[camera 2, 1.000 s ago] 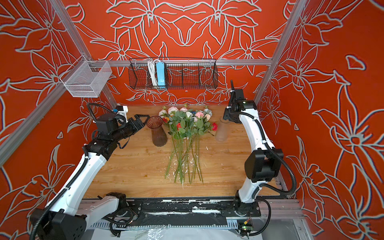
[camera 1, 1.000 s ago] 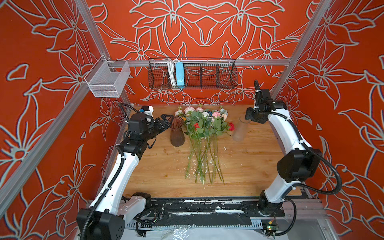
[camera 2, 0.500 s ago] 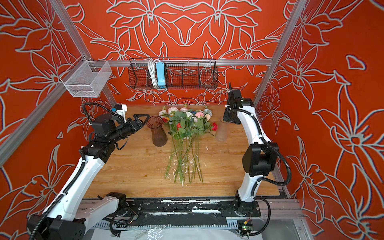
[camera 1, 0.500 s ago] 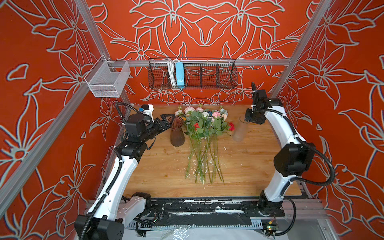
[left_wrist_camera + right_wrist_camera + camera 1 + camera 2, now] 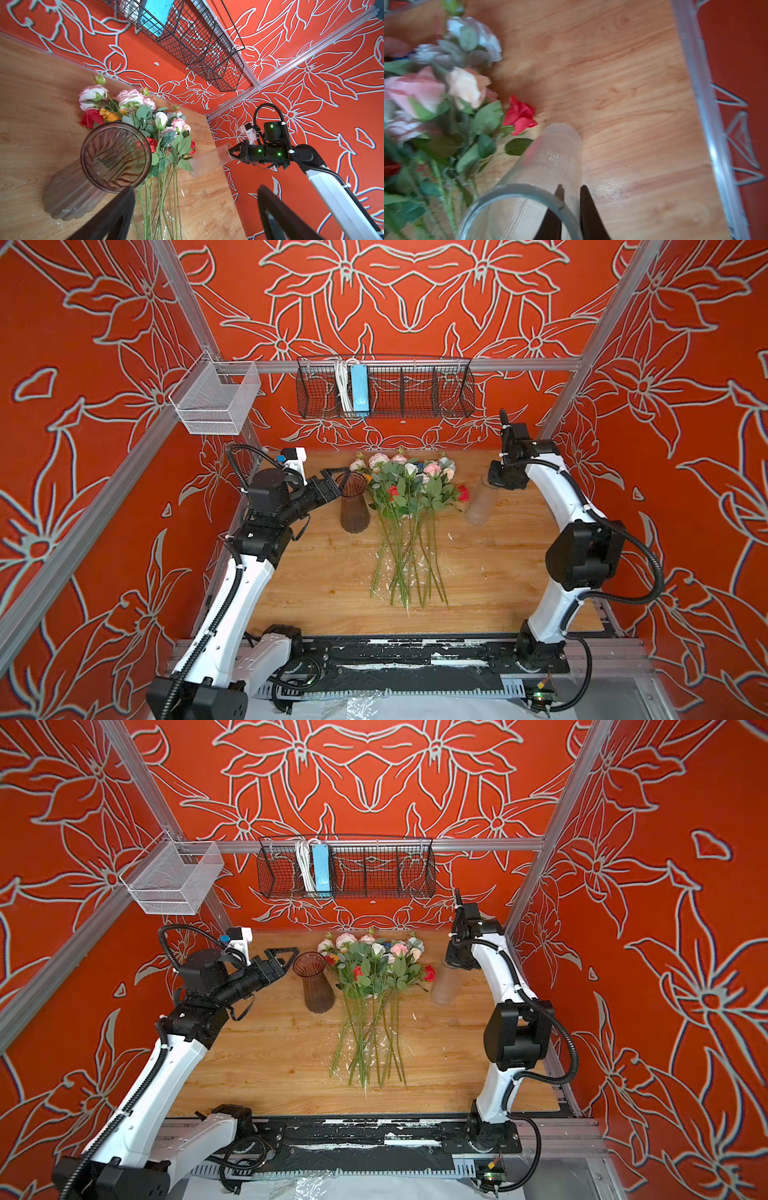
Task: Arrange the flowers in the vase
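1. Presently my right jaws are pinched on the rim of the clear vase [image 5: 550, 162], one side inside the glass and one outside. It looks held. Whether its foot is off the bench [image 5: 324, 572] I cannot tell.
2. My left jaws are wide and hold nothing. They sit level with the mouth of the brown vase [image 5: 354, 506], just beside it on the side away from the blooms.
3. The flowers [image 5: 407, 497] lie in one loose bunch on the bench between the two vases, blooms toward the back wall, stems toward my base. None are in either vase. A red rose [image 5: 519, 116] lies just beside the clear vase.
4. Step in hand, as I judge it: getting a vase placed or steadied before any stem is lifted. The task has barely begun.
5. Next move calls for a gentle rim grip, since glass pinched at one edge could tip or slip. Settle the vase upright near the bunch. Then a free pair of jaws takes a single stem low, clear of the leaves.
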`<state>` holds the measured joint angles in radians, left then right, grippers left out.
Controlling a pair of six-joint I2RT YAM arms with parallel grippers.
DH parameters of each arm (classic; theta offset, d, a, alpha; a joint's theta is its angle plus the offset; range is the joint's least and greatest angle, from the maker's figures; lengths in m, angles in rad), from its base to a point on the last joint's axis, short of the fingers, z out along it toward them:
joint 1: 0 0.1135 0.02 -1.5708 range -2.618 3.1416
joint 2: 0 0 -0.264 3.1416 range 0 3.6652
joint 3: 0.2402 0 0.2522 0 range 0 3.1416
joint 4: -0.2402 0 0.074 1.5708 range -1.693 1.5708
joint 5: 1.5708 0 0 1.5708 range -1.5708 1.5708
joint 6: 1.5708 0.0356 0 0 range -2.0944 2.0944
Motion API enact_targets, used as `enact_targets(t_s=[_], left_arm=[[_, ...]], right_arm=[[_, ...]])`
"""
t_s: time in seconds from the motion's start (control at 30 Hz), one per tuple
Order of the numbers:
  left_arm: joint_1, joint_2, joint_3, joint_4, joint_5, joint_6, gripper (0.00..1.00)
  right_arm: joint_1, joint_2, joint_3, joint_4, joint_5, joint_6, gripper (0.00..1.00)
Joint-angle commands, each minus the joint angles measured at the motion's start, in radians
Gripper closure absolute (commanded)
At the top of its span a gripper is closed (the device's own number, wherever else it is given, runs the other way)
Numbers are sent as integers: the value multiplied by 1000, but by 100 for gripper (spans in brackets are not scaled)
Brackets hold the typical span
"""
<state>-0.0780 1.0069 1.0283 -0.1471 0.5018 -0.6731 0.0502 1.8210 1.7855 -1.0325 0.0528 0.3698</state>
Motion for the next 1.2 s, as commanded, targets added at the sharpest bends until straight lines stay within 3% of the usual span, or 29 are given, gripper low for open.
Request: enact_targets(t_s=[0.0, 0.37, 0.57, 0.73, 1.17], left_arm=[[-2, -11, 6, 40, 56, 14, 6], [-28, -54, -10, 107, 131, 13, 6], [-99, -53, -36, 206, 222, -9, 5], [-160, -55, -51, 231, 233, 21, 3], [-172, 38, -86, 299, 246, -18, 2]], right_arm=[[-6, -28, -29, 10, -38, 3, 98], [-5, -189, -157, 7, -42, -5, 100], [-5, -238, -164, -55, -69, -15, 100], [-1, -237, -124, -158, -68, -51, 100], [11, -325, -249, -199, -51, -48, 100]])
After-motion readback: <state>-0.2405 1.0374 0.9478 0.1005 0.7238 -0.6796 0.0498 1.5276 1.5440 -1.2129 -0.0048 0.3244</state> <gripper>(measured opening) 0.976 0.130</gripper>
